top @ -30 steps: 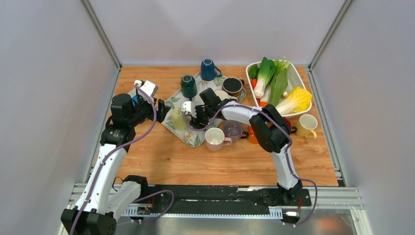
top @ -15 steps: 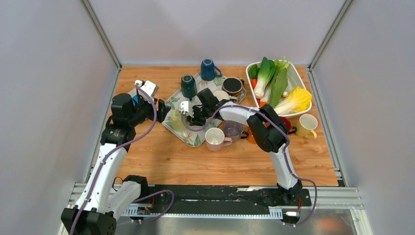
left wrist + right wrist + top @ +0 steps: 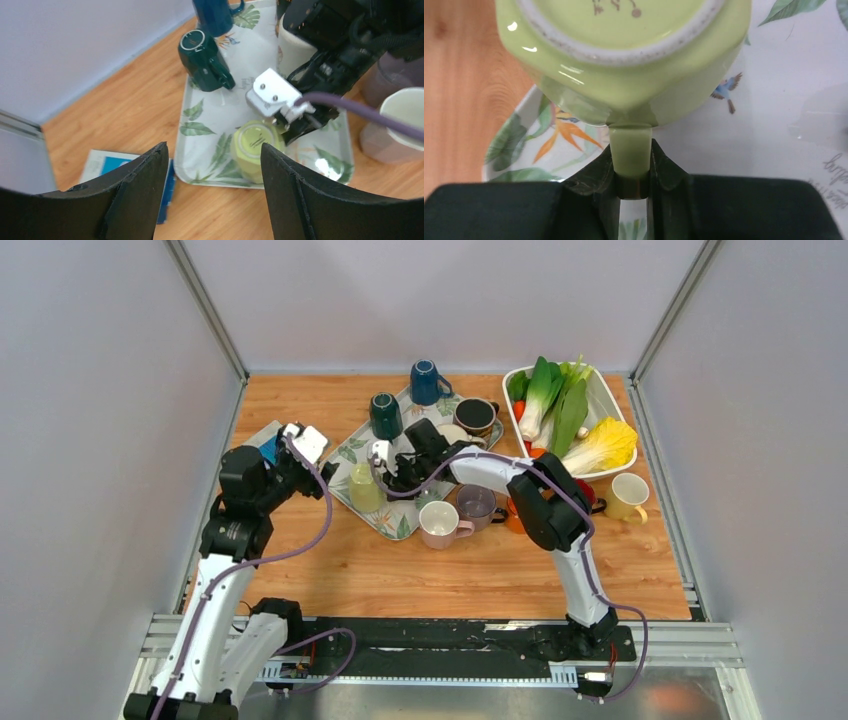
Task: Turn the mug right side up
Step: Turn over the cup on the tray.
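Note:
A yellow-green mug (image 3: 365, 487) stands upside down, base up, near the left edge of the leaf-patterned tray (image 3: 396, 522). My right gripper (image 3: 386, 471) reaches it from the right. In the right wrist view the mug (image 3: 624, 50) fills the top, and my right gripper (image 3: 630, 155) is shut on its handle (image 3: 630, 150), one finger on each side. My left gripper (image 3: 322, 480) hangs open just left of the tray, apart from the mug. In the left wrist view the mug (image 3: 257, 145) shows beyond the open left gripper (image 3: 212, 152), with nothing between the fingers.
On the tray also stand a dark green mug (image 3: 385, 415), a blue mug (image 3: 427, 382) and a brown mug (image 3: 474, 416). Pink (image 3: 438, 523), purple (image 3: 476, 503) and yellow (image 3: 627, 495) mugs sit on the wood. A white vegetable bin (image 3: 612, 405) is back right. A blue-white booklet (image 3: 262, 437) lies left.
The right gripper has closed onto the mug's handle. The left arm has drawn back a little to the left and toward the near edge, still open.

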